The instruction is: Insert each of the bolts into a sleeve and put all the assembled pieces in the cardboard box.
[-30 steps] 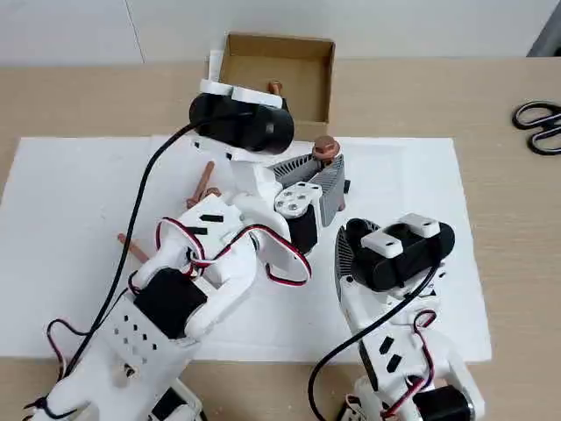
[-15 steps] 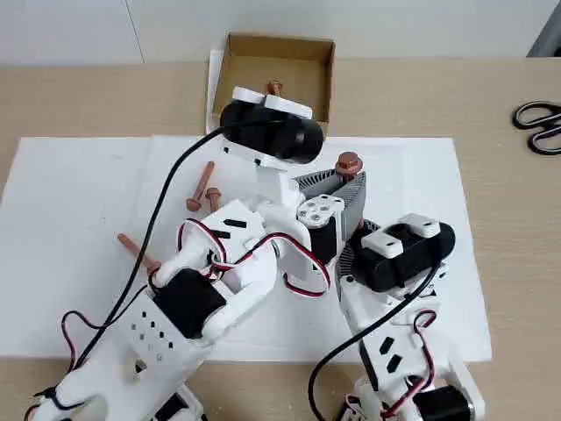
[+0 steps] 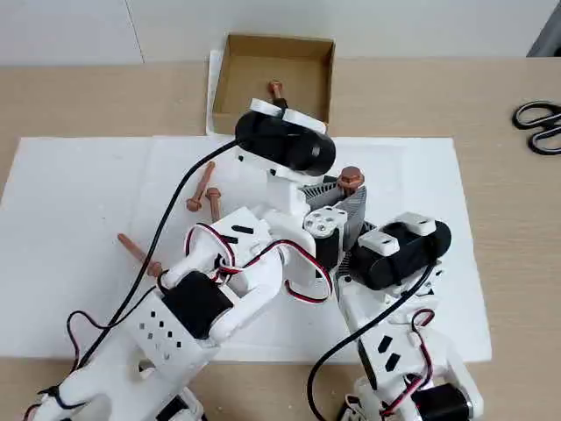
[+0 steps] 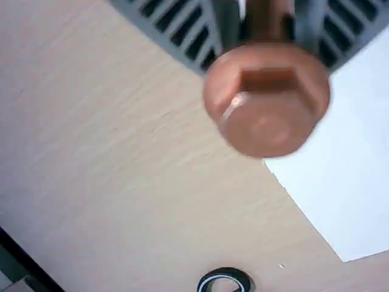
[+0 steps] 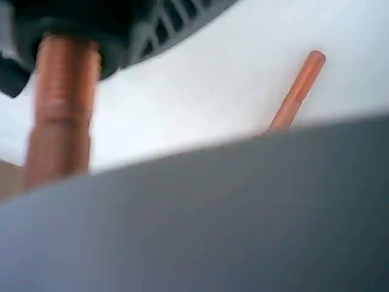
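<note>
My left gripper (image 3: pixel 344 195) is shut on a copper bolt (image 3: pixel 351 178) at mid-table, over the white sheet; the left wrist view shows the bolt's hex head (image 4: pixel 267 100) between the grey fingers (image 4: pixel 173 21). The right arm's wrist (image 3: pixel 399 250) sits just to the right and nearer the front, its gripper tucked under the left arm. In the right wrist view a copper shaft (image 5: pixel 61 109) hangs from dark grey fingers, and a grey finger (image 5: pixel 243 225) blocks the lower part. The cardboard box (image 3: pixel 230 66) at the back holds one copper piece (image 3: pixel 276 89).
Two loose bolts (image 3: pixel 200 189) (image 3: pixel 213 200) lie left of the arms on the white sheet (image 3: pixel 70 202), and another copper piece (image 3: pixel 136 253) lies farther left. A thin copper rod (image 5: pixel 298 91) lies on the sheet. Scissors (image 3: pixel 539 123) rest at the table's right edge.
My left gripper has carried the bolt to the right and toward the front, closer to the right arm. The right arm has barely shifted.
</note>
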`<state>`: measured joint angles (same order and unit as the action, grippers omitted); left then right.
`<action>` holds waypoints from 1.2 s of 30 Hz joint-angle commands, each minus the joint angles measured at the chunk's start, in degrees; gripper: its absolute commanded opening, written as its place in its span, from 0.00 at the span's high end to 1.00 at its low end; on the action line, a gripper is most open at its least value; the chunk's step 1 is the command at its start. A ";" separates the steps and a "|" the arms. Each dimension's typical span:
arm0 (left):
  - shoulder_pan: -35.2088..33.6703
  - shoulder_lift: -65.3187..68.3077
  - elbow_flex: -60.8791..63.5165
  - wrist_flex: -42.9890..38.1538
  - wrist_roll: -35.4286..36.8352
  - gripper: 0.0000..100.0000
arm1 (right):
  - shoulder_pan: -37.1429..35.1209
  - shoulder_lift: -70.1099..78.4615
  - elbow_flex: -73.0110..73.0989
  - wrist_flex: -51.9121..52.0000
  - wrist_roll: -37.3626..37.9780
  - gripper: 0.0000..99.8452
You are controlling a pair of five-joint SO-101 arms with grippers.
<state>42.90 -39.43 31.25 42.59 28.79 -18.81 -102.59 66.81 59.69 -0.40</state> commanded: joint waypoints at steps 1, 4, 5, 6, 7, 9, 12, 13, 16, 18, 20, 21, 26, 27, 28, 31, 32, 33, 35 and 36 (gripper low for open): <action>1.67 0.00 -0.22 2.90 -0.88 0.99 | -0.04 -0.22 -0.44 -1.10 -0.44 1.00; 3.16 0.00 -0.22 4.92 -0.88 0.99 | -0.04 -0.22 -0.44 -1.10 -0.44 1.00; 3.16 0.00 -0.13 5.01 -0.88 0.99 | -0.04 -0.22 -0.44 -1.10 -0.44 1.00; 3.16 0.00 -0.13 5.36 -0.88 0.99 | -0.04 -0.22 -0.44 -1.10 -0.44 1.00; 3.25 0.00 -0.13 5.80 -0.97 0.99 | -0.04 -0.22 -0.44 -1.10 -0.44 1.00; 3.34 0.09 -0.13 6.77 -1.93 0.99 | -0.04 -0.31 -0.44 -1.10 -0.44 1.00; 3.34 0.09 -0.13 9.41 -2.37 0.99 | -0.04 -0.31 -0.44 -1.10 -0.44 1.00; 3.34 0.09 -0.13 10.29 -2.37 0.99 | -0.04 -0.31 -0.44 -1.10 -0.44 1.00; 3.34 -0.35 -0.48 11.08 -2.37 0.99 | -0.04 -0.31 -0.44 -1.10 -0.44 1.00; 3.34 -0.44 -0.66 11.08 -2.46 0.98 | -0.04 -0.31 -0.44 -1.10 -0.44 1.00; 3.34 -0.44 -1.27 12.75 -2.46 0.93 | -0.04 -0.31 -0.44 -1.10 -0.26 1.00; 3.34 -0.44 -2.15 14.77 -2.46 0.89 | -0.04 -0.31 -0.44 -1.10 -0.26 1.00; 2.99 -0.44 -10.07 26.73 -2.37 0.72 | -0.04 -0.31 -0.44 -1.10 -0.18 1.00; 2.99 -0.44 -11.38 28.57 -2.37 0.71 | -0.04 -0.31 -0.44 -1.10 -0.18 1.00; 2.99 -0.44 -12.62 30.15 -2.37 0.71 | -0.04 -0.31 -0.44 -1.10 -0.18 1.00; 0.18 -0.44 -17.01 35.69 -2.37 0.71 | -0.04 -0.31 -0.44 -1.01 -0.18 1.00; -0.97 -0.53 -18.77 37.63 -2.37 0.71 | -0.04 -0.31 -0.44 -1.01 -0.18 1.00; -2.46 -0.62 -20.88 39.65 -2.55 0.71 | -0.04 -0.31 -0.44 -1.01 -0.18 1.00; -6.33 -1.93 -25.54 43.96 -4.57 0.71 | -0.04 -0.31 -0.44 -1.01 -0.18 1.00; -8.26 -3.08 -27.30 45.36 -6.24 0.71 | -0.04 -0.31 -0.44 -1.01 -0.18 1.00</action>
<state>38.95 -39.52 10.68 83.74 25.27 -18.73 -102.77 66.90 59.78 -0.31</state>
